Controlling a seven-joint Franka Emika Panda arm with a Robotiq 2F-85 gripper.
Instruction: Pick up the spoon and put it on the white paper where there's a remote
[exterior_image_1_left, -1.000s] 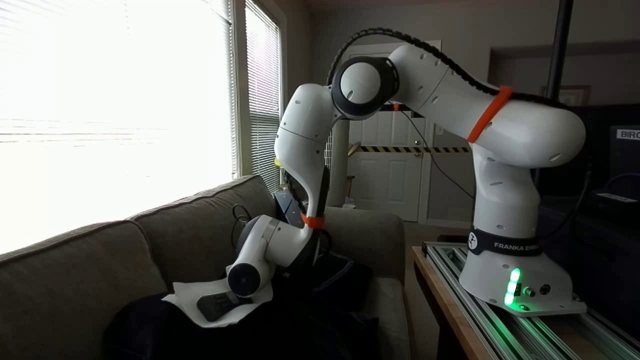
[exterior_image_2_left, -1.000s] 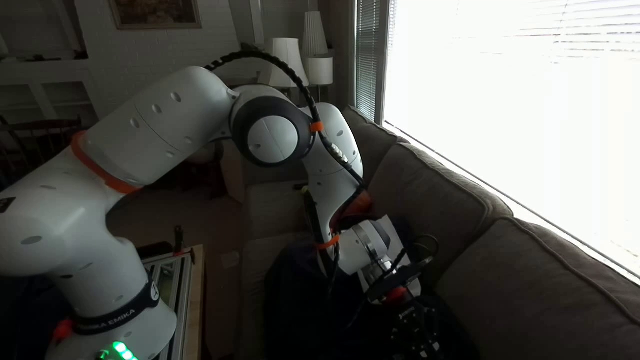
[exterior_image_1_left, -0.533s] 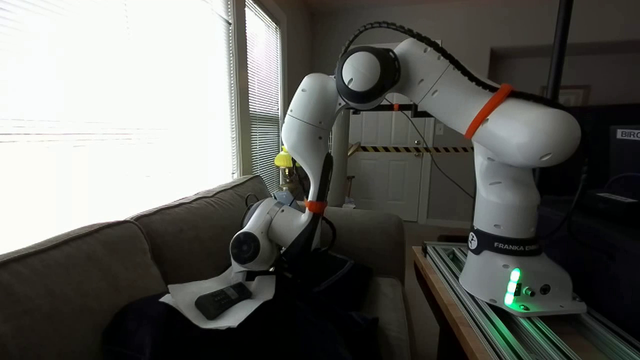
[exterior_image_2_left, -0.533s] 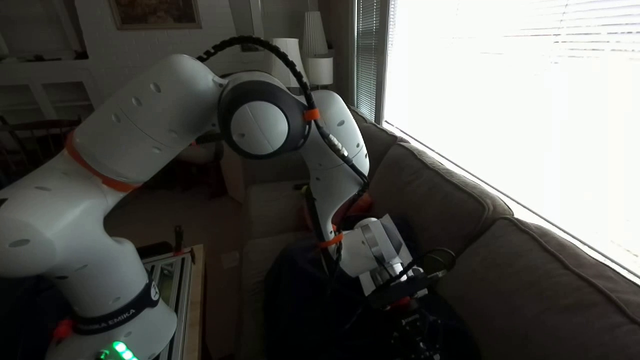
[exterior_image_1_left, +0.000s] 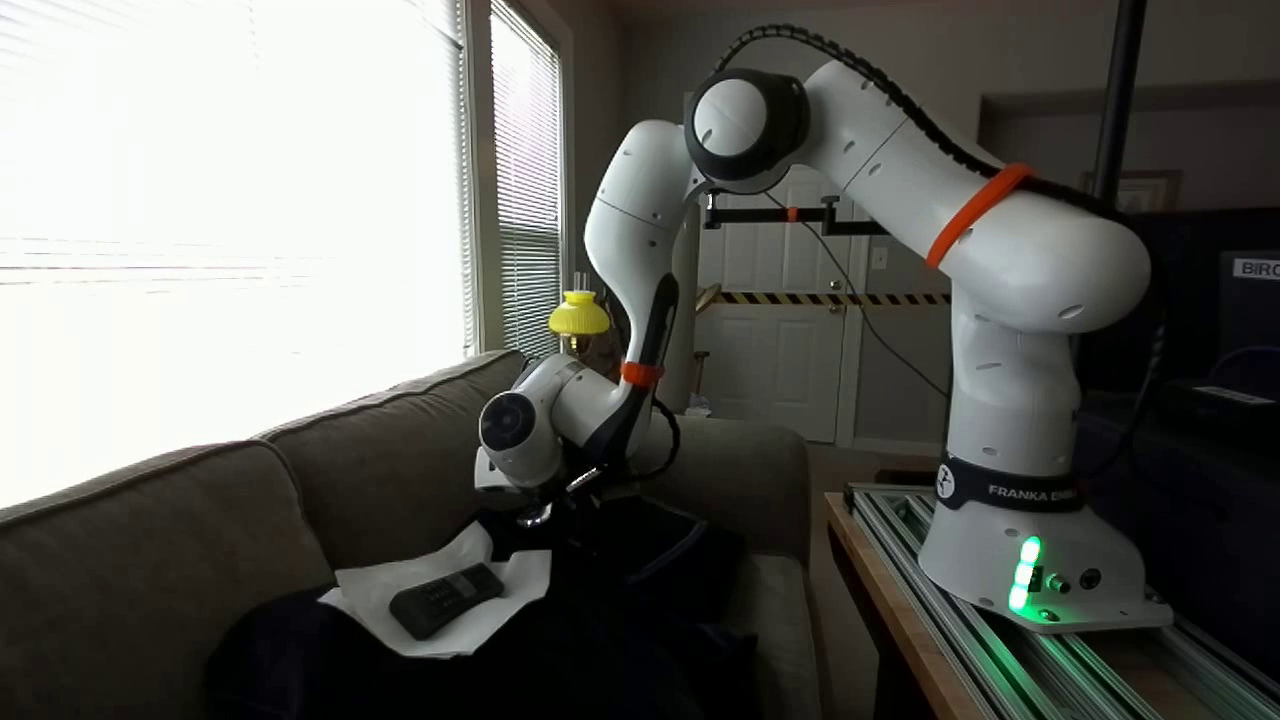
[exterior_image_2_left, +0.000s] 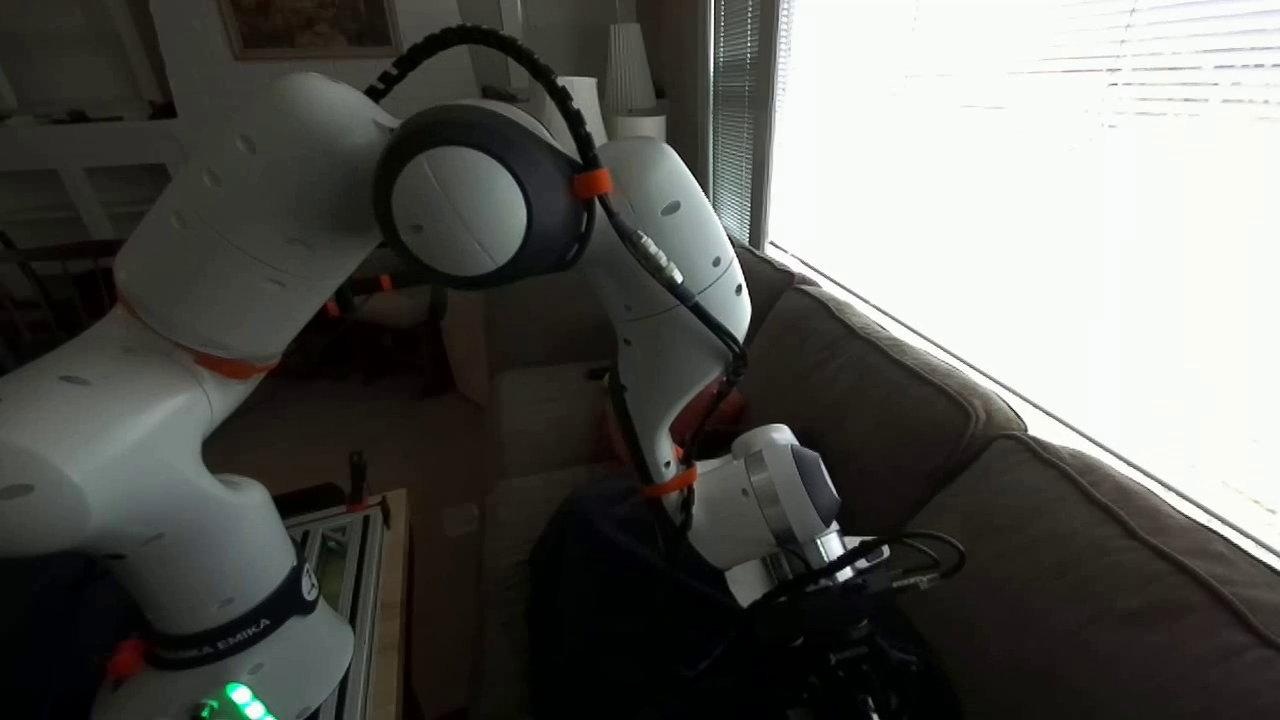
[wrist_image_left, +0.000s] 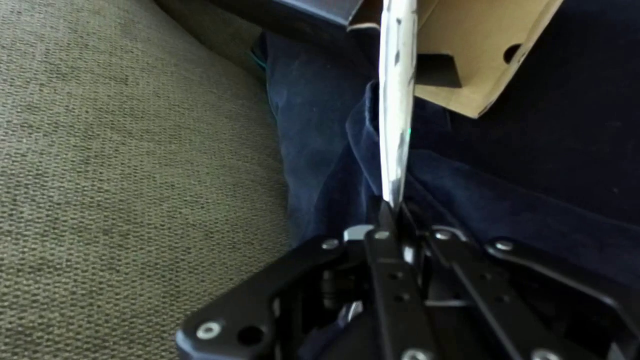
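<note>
Gripper (wrist_image_left: 395, 212), tips together on the spoon (wrist_image_left: 397, 95), seen in the wrist view. The spoon is a slim, mirror-bright silver piece marked by dark streaks; it appears narrow at the tips, broadens away from them and passes out of the frame at the far edge, so which end is gripped cannot be told. It is held over a creased dark blue cloth (wrist_image_left: 320, 125). Far and to the right lies a cardboard box (wrist_image_left: 495, 30) with tan inner faces, a rounded cutout near one edge and a dark rectangular patch, whether gap or content being unclear. Just left of the box is a dark panel (wrist_image_left: 320, 7) with a grey face. At left, the coarse-woven sofa (wrist_image_left: 140, 175). In an exterior view, the white paper (exterior_image_1_left: 490, 620), rumpled, with one far corner raised, rests on dark cloth, left of the wrist and nearer; upon it the black remote (exterior_image_1_left: 445, 600), slim and keypad-faced, lies aslant, a paler band toward its right end.
</note>
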